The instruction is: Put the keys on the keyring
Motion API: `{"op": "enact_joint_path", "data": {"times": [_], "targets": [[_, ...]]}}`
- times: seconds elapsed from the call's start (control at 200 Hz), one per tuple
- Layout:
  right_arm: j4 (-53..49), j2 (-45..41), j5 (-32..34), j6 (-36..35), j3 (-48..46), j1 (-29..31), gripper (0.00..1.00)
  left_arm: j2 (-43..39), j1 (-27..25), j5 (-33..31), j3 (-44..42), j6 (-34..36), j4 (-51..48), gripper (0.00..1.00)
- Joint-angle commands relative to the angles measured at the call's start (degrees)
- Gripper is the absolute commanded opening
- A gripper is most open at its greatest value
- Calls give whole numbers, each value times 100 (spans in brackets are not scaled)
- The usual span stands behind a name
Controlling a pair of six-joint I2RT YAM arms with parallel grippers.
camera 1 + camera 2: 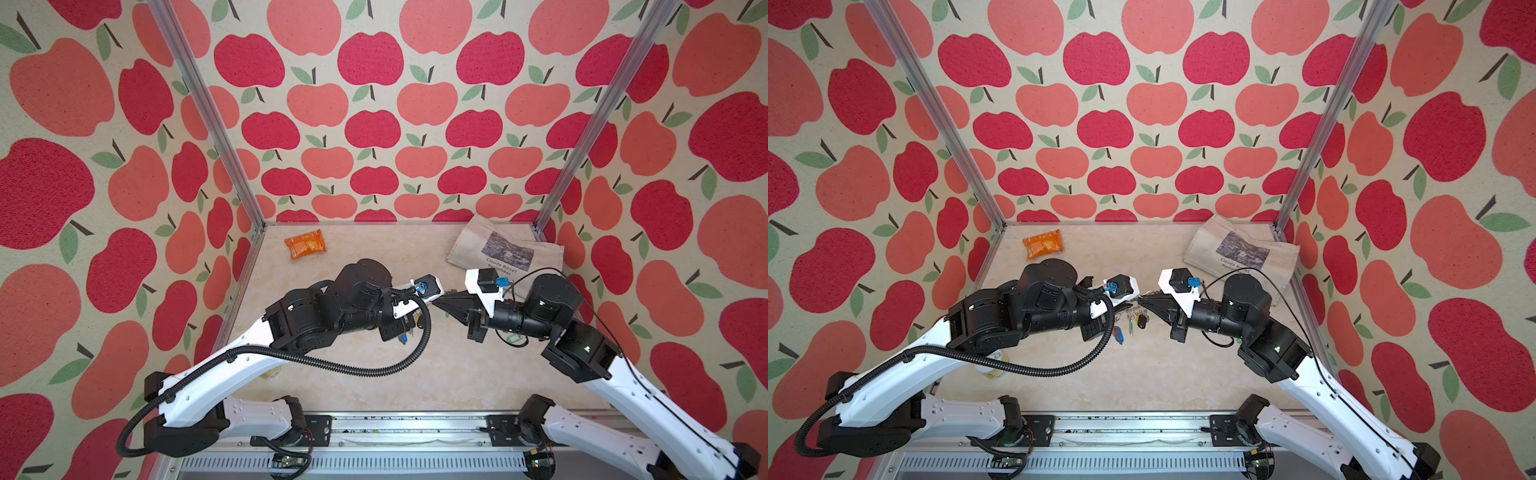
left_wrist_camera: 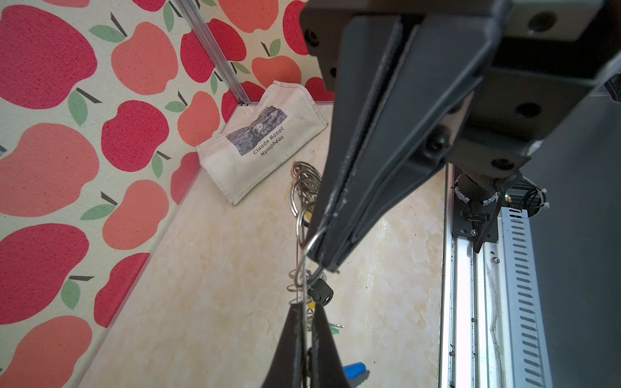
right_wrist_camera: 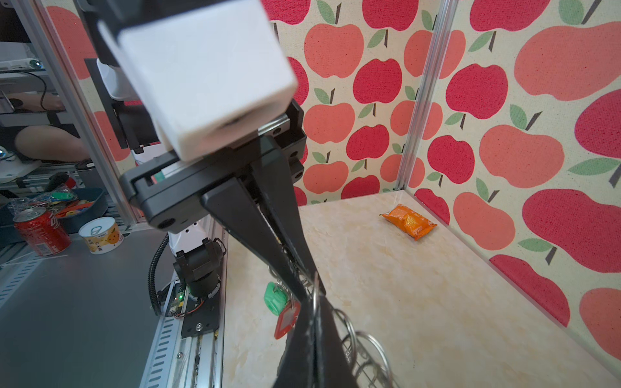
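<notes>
The keyring [image 2: 303, 188] hangs in the air between both arms, seen edge-on, with small wire rings along its rim. My left gripper [image 2: 307, 307] is shut on its thin edge. My right gripper [image 3: 314, 299] is shut on the rim from the opposite side, and the two tips nearly touch. Keys dangle below the ring: a black-headed key [image 2: 321, 290], a blue tag [image 2: 354, 369], a green tag [image 3: 275, 297] and a red tag [image 3: 285, 319]. In a top view the key bunch [image 1: 1133, 322] hangs just left of the right gripper [image 1: 1140, 302].
An orange foil packet [image 1: 305, 244] lies at the back left of the table. A folded cloth bag [image 1: 505, 249] printed "Claude Monet" lies in the back right corner. A green tag [image 1: 514, 340] shows on the table under the right arm. A tin can [image 1: 992, 371] sits by the left arm.
</notes>
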Motion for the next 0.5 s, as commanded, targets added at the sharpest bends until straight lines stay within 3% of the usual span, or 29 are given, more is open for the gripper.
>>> {"op": "enact_joint_path", "data": {"times": [0.0, 0.245, 0.495], "targets": [[-205, 149, 236, -49, 116, 3, 0, -68, -140, 80, 134, 143, 355, 0], [1, 155, 743, -1, 32, 91, 0, 76, -258, 114, 275, 93, 290, 0], [1180, -224, 1499, 405, -617, 100, 0, 232, -297, 112, 262, -358, 497, 0]]}}
